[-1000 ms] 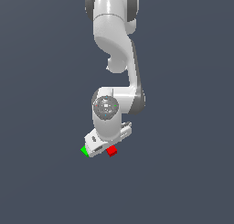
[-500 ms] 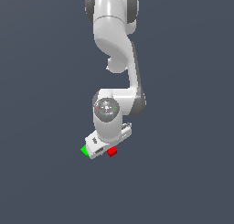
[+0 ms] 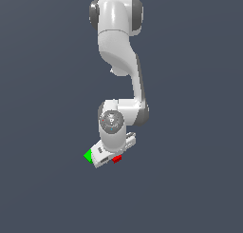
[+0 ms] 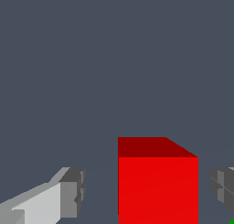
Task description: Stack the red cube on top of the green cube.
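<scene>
**A:** Where is your gripper [image 3: 110,157] right now?

**B:** Low over the dark counter [image 3: 190,179], at the end of my white arm [image 3: 118,61], which hangs down from the top of the exterior view. My fingers [image 4: 68,193] are spread apart, one on each side of the red cube [image 4: 157,184], and in the wrist view there is a clear gap between each finger pad and the cube's faces. I am pinching nothing.

**A:** And the two cubes?

**B:** In the exterior view the red cube [image 3: 116,158] peeks out just at the gripper's right edge, mostly hidden by my hand. The green cube [image 3: 88,155] sits just at the gripper's left edge, near the red one but apart from it. In the wrist view only a sliver of green [image 4: 231,221] shows at the corner. Both appear to rest on the counter.
</scene>
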You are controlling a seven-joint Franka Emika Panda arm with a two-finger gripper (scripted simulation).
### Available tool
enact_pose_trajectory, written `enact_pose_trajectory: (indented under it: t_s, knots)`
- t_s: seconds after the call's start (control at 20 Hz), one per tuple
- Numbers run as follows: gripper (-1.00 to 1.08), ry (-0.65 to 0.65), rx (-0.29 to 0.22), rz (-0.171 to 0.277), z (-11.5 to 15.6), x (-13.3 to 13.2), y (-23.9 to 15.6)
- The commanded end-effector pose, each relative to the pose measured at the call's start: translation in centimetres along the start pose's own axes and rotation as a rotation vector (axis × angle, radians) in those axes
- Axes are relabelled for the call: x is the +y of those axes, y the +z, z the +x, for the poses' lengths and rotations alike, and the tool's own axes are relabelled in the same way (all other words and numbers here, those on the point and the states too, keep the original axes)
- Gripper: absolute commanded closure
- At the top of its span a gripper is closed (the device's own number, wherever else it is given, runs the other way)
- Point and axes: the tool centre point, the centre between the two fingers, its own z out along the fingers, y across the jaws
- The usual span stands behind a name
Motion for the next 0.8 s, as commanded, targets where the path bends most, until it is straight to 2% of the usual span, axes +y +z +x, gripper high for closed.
enact_pose_trajectory:
  t_s: [0.0, 0.3, 0.35, 0.75]
  knots:
    - [-0.92, 0.0, 0.001, -0.001, 0.0, -0.01, 0.95]
    - [-0.92, 0.0, 0.001, -0.001, 0.13, 0.07, 1.15]
    - [1.08, 0.0, 0.001, -0.001, 0.13, 0.07, 1.15]
    - [1.08, 0.0, 0.001, -0.001, 0.13, 0.07, 1.15]
